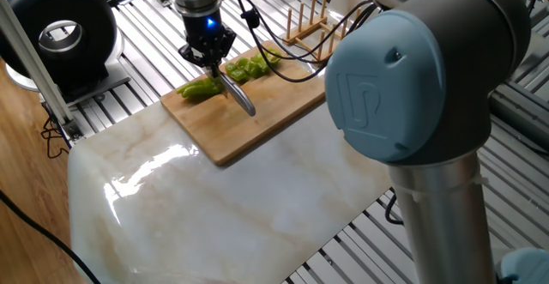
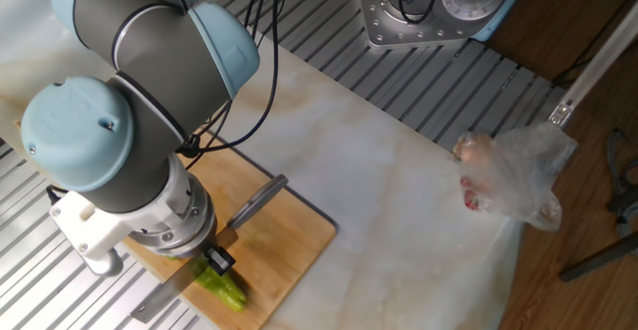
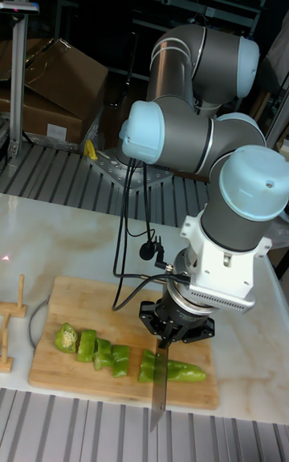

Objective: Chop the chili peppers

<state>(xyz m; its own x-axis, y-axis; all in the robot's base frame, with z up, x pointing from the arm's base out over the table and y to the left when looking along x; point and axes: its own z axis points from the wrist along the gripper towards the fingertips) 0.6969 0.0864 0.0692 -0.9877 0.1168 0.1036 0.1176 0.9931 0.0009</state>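
One robot arm's tool (image 3: 165,338) is clamped on a knife (image 3: 158,386), blade down into a light-green chili pepper (image 3: 181,372) on a wooden cutting board (image 3: 76,298). Several cut pepper chunks (image 3: 95,347) lie in a row beside the blade. The board rests on a white marble table (image 1: 223,207), with a wooden rack (image 1: 310,24) just beyond the board.

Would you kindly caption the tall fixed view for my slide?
Pincer shut on knife, blade down across chili pepper on cutting board.
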